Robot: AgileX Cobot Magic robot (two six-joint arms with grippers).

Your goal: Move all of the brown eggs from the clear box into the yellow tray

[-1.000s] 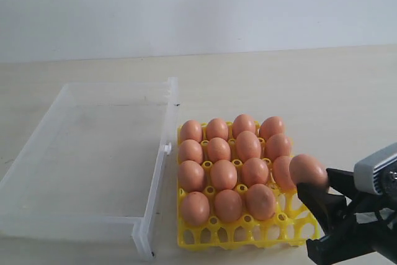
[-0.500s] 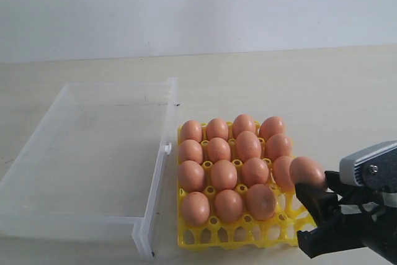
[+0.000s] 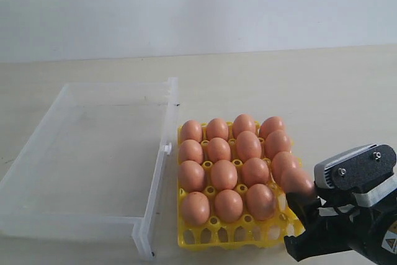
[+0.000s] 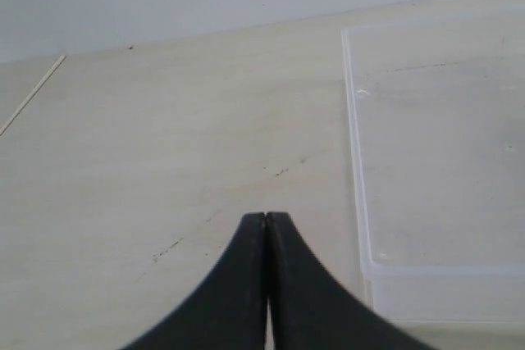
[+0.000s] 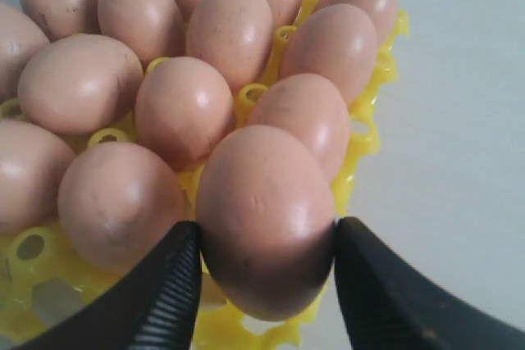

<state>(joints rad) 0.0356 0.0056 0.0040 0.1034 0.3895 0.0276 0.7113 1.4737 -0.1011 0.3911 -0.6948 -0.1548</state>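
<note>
Right gripper: black jaws clamped on one smooth orange-brown egg, one finger against each side. The held egg is at the near right corner of the bright yellow lattice egg tray, just beside its neighbours; cannot tell if it is seated in the cup. Fifteen other brown eggs stand in the tray cups. The shallow clear plastic box is just left of the tray on the pale desk. Left gripper: jaws pressed tip to tip, over the desk beside the box.

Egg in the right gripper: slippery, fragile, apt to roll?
Probably slippery: the egg is smooth, pinched by the right gripper only at its sides. Being an egg, likely cracks if squeezed harder. Oval, so probably rolls outside the yellow tray.
</note>
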